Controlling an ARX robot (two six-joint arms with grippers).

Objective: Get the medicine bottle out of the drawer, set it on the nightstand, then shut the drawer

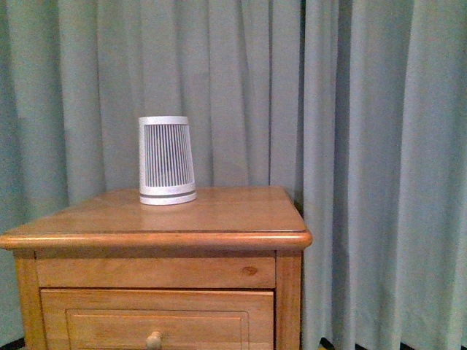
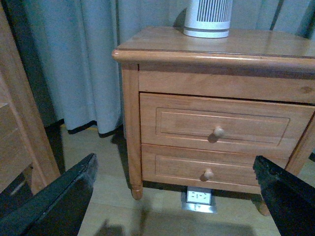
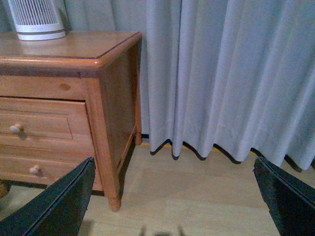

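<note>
Front view first: the nightstand [image 1: 219, 215] fills the lower half, honey-orange pine with a rounded edge on the top. A white-grey slatted cylinder [image 1: 167, 160] stands upright on it, toward the back and a bit left of the middle. Under the top there's a plain rail with a small knot mark [image 1: 250, 270], and below that the drawer [image 1: 157, 317], pushed in flush, with its round knob [image 1: 153, 339] right at the bottom edge. A grey-blue curtain [image 1: 365, 146] hangs behind everything. Neither arm shows here.

Left wrist view: the camera faces the front of the nightstand from low down. Both drawers are shut, the upper one with its knob centred and the lower drawer [image 2: 197, 169] right beneath it. The slatted cylinder sits up top, partly cut off. A pale socket plate [image 2: 198, 196] lies on the wood floor [image 2: 108, 162] under the cabinet, and the side of another wooden piece [image 2: 15, 123] runs along one edge. The left gripper [image 2: 173, 164] is spread wide, its 2 dark fingers [image 2: 54, 201] far apart with nothing between them, well short of the cabinet.

Right wrist view: this one catches the nightstand's front corner and side panel, both knobs at the edge, then a lot of curtain and bare floor. The right gripper [image 3: 173, 164] is also spread wide and holds nothing.

The medicine bottle can't be seen in any view, and with the drawer shut its inside is hidden.
</note>
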